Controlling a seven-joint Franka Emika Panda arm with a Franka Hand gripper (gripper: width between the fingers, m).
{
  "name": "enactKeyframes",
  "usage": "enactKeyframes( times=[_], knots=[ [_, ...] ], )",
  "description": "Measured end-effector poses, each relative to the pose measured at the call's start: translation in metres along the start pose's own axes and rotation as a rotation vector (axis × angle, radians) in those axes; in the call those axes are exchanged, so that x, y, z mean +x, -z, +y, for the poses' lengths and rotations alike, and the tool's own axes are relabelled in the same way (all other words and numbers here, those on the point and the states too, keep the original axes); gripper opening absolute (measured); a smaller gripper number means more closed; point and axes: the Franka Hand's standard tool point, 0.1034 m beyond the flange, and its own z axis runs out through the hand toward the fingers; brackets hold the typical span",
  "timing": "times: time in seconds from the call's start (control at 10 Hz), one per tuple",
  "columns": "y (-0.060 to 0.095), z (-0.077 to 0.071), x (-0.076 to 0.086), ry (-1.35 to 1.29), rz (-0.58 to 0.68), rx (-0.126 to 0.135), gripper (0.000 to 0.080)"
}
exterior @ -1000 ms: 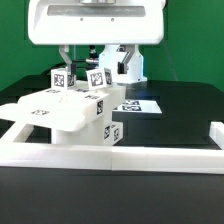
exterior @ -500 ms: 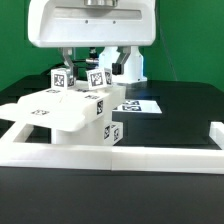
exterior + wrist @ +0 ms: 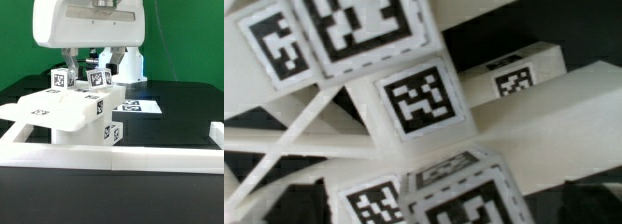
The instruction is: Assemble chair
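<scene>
Exterior view first: the chair (image 3: 75, 112), a part-built cluster of white blocky pieces with black-and-white tags, sits at this view's left, pressed into the corner of the low white border wall (image 3: 150, 152) that runs along the near edge. That corner probably serves as a brace, so the pieces cannot slide while more are joined. A flat seat plate (image 3: 55, 112) lies at the front, and at least 2 tagged square pieces (image 3: 62, 77) stand up behind it. The marker board (image 3: 140, 104) lies flat on the black table (image 3: 180, 110), just to the right of the cluster. The robot arm's large white body (image 3: 90, 25) hangs right above the upright pieces, with the gripper's two fingers showing below it, spread wide apart

Wrist view next: tagged white blocks (image 3: 423, 98) and thin crossing bars (image 3: 304, 140) fill the frame at very close range. Both dark fingertips show at the bottom left and right, and nothing appears held; going by its wide setting, the gripper is spread apart, likely poised to take 1 upright piece
</scene>
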Motion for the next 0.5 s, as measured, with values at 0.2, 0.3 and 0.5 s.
enactKeyframes(
  times=[0.2,0.3,0.5],
  knots=[
    [-0.0003,0.0008,-0.0013,-0.007,-0.001,0.000,0.0442],
    [0.0001,0.0014,-0.0016,-0.008,0.000,-0.001,0.0283],
    [0.0002,0.0023,-0.0024,-0.011,0.000,-0.001,0.0285]
  ],
)
